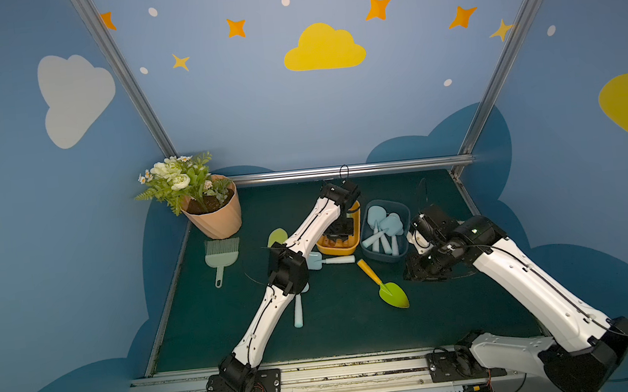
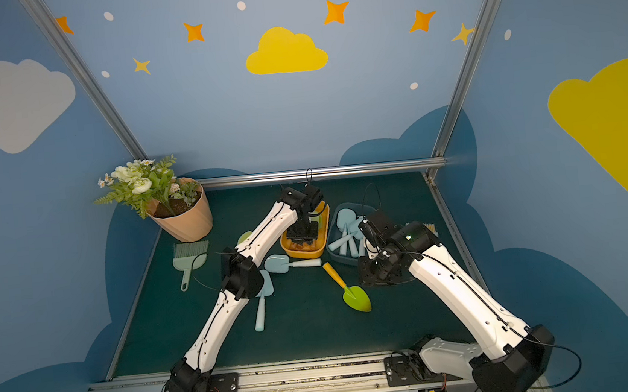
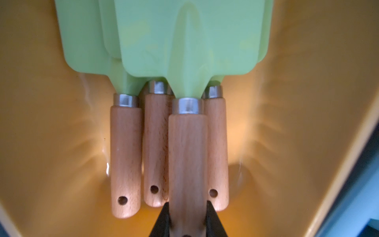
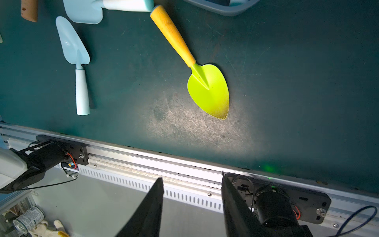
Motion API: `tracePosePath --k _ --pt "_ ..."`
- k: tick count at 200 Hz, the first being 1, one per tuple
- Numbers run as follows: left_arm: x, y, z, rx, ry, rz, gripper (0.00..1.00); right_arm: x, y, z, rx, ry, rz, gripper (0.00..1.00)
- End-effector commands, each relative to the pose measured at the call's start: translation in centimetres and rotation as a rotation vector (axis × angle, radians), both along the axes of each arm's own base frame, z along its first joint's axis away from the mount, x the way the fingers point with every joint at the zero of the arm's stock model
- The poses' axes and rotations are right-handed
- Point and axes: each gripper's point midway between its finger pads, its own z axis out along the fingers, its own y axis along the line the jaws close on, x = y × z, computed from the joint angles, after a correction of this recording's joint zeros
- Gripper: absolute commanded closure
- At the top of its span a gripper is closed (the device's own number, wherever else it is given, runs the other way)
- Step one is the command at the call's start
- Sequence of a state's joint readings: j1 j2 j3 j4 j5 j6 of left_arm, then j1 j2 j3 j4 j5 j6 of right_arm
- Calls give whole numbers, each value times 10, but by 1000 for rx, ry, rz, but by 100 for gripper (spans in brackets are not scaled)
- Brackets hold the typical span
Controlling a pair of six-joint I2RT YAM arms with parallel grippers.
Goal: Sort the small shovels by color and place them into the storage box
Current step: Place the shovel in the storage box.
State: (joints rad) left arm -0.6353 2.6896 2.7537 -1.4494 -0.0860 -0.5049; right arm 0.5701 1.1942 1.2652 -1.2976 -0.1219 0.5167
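Observation:
My left gripper (image 1: 341, 230) (image 3: 187, 203) reaches down into the yellow storage box (image 1: 333, 251) (image 3: 307, 102), shut on the wooden handle of a green shovel (image 3: 187, 143). That shovel lies on top of three more green ones. The blue box (image 1: 387, 258) beside it holds several light blue shovels (image 1: 384, 225). On the mat lie a lime shovel with an orange handle (image 1: 392, 293) (image 4: 209, 90), two light blue shovels (image 1: 330, 260) (image 1: 298, 312) and a green blade (image 1: 277, 236) half hidden by my left arm. My right gripper (image 1: 416, 275) (image 4: 192, 178) hovers open and empty, right of the lime shovel.
A flower pot (image 1: 216, 218) stands in the back left corner, with a grey-green brush (image 1: 220, 255) in front of it. A metal rail (image 4: 143, 164) runs along the mat's front edge. Blue walls close in the left, back and right sides.

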Motion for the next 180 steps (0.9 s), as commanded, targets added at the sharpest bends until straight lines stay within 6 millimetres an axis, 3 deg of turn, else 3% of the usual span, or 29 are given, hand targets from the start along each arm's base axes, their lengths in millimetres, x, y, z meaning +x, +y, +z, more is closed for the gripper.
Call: tracePosePath --k 1,56,180 --pt "0 1 -4 8 7 7 97 -1 -1 -1 7 -1 0 53" --pt "-2 0 -6 2 20 4 97 0 -1 -3 10 1 -2 53" --pt "-6 0 -8 -6 41 1 87 4 -8 -6 -6 -5 -22 52"
